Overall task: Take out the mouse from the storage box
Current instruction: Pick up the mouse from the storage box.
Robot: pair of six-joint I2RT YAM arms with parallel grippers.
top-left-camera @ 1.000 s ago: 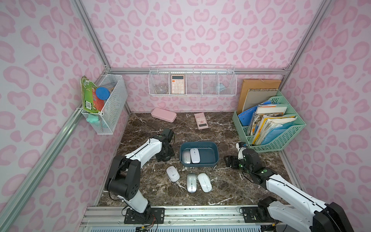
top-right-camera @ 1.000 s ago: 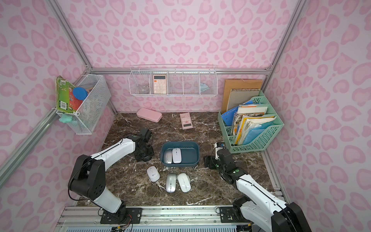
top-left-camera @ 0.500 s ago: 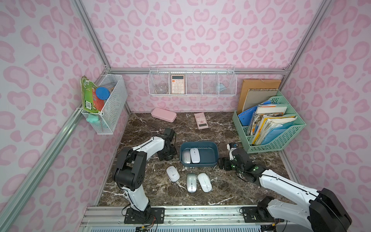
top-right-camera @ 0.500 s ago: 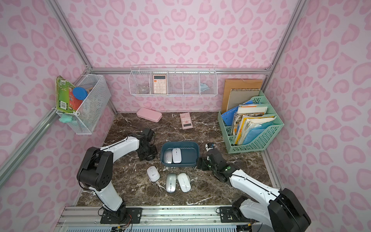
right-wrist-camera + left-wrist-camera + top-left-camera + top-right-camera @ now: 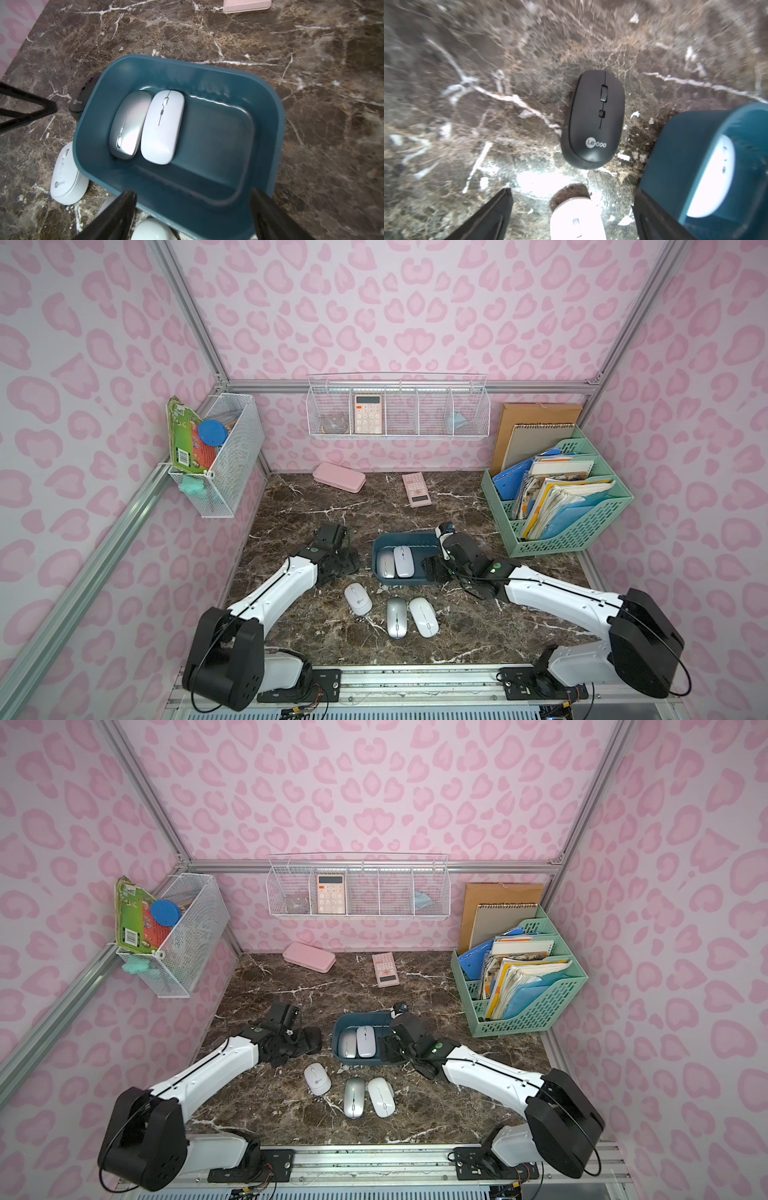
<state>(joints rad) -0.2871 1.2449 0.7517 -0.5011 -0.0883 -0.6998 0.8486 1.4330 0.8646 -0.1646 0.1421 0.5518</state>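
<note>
The left gripper [image 5: 571, 192] has its fingers spread wide with nothing between them. Just past the fingertips, and apart from them, the black mouse [image 5: 592, 120] lies flat on the marble table [image 5: 467, 62]. "Lecoo" is printed in pale letters on its palm end. In both top views this gripper sits a little left of the frame's centre, just beside the left end of the storage box [image 5: 405, 537]. The right gripper [image 5: 192, 192] is also spread apart and holds nothing. It hangs over the right part of the box, close to the centre of the frame in both top views. Inside the box, a silver mouse [image 5: 129, 124] and a white mouse [image 5: 163, 126] lie side by side, touching, in the left half. Both lie clear of the right gripper's fingertips. Outside the box, below its left corner in a top view, rests a rounder white mouse [image 5: 358, 598], whose grey logo also reads "Lecoo" in the right wrist view. Below the box, a second silver mouse [image 5: 396, 617] and a flat white mouse [image 5: 424, 616] lie side by side on the marble.
</note>
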